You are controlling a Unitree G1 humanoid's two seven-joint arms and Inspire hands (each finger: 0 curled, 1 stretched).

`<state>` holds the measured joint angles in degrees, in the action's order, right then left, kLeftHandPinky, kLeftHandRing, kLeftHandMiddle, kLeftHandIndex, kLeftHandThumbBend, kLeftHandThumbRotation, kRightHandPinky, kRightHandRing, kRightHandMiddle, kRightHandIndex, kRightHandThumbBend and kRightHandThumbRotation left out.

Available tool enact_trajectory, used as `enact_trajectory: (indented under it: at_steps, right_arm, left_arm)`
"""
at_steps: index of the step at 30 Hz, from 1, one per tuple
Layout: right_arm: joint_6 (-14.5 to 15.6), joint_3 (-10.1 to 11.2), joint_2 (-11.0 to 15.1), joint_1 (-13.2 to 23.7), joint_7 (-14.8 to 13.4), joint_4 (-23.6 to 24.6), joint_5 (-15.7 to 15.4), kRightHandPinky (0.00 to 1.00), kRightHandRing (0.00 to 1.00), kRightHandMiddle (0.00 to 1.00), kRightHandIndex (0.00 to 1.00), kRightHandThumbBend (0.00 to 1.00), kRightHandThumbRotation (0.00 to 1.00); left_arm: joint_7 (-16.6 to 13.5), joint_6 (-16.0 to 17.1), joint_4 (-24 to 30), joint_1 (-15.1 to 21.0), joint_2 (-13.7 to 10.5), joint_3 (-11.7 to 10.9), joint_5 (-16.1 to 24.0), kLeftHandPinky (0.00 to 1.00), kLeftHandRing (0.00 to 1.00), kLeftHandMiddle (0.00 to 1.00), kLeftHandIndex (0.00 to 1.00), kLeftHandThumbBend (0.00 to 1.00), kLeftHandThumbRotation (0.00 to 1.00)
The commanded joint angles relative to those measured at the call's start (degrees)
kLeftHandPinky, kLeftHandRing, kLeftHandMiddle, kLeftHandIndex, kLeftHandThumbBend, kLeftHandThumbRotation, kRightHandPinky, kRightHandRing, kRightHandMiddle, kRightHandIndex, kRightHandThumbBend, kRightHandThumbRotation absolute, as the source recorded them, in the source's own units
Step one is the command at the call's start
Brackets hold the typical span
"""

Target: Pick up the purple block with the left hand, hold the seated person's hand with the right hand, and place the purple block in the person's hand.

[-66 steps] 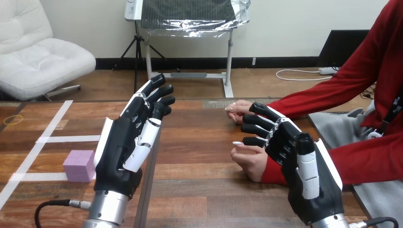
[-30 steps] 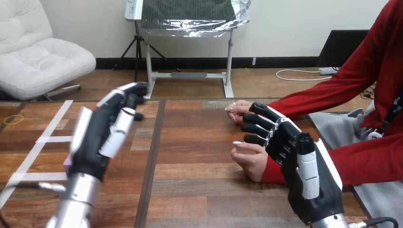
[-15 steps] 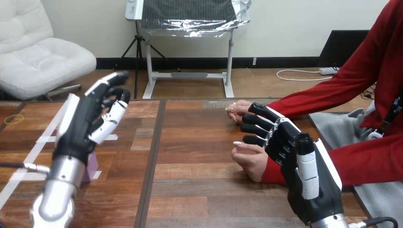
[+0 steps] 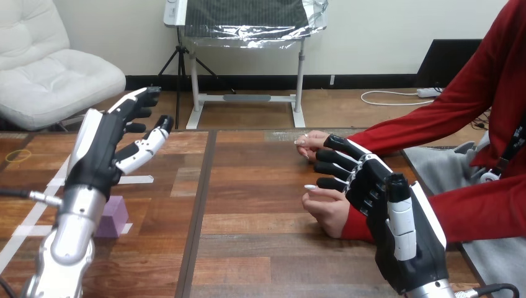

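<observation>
one wooden table carries everything, with white tape lines along its left side. the left arm comes up from the bottom left corner. the left hand stands high over the tape, fingers straight and spread, thumb held apart, holding nothing. the right hand sits at the lower right with its fingers straight and a little apart. they lie just beside or over the person's nearer hand; none curls round it, and i cannot tell whether they touch. the person's farther hand rests on the table beyond. the purple block lies on the table by the tape, untouched, partly hidden behind the left forearm and well below the left hand's fingers. by my reading, the first step is in hand: reaching for the block. the next move calls for the left hand to come down and back to the block, fingers on one side and thumb on the other, then close.
</observation>
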<state>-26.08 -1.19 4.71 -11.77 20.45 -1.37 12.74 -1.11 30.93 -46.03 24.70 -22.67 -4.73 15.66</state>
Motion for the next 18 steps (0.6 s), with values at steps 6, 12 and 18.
enact_trajectory:
  at_steps: [6, 12, 18]
  right_arm:
    - [0.3, 0.1, -0.2, 2.7, 0.2, 2.8, 1.2, 0.73, 0.78, 0.79, 0.81, 0.77, 1.00]
    - [0.5, 0.1, 0.1, 2.8, 0.7, 3.1, 1.7, 0.73, 0.78, 0.79, 0.81, 0.77, 1.00]
    - [1.1, 0.1, 0.3, 2.8, 0.8, 3.6, 1.9, 0.74, 0.78, 0.79, 0.81, 0.77, 1.00]
  left_arm:
    - [-3.5, 0.0, -6.2, 9.9, -2.6, 4.0, 4.8, 0.71, 0.80, 0.82, 0.82, 0.54, 0.38]
    - [-2.4, -6.0, -8.7, 13.2, -4.4, 8.2, 9.5, 0.68, 0.80, 0.82, 0.83, 0.59, 0.26]
    - [0.2, -11.9, -9.5, 15.5, -5.6, 11.5, 13.3, 0.73, 0.84, 0.86, 0.85, 0.61, 0.22]
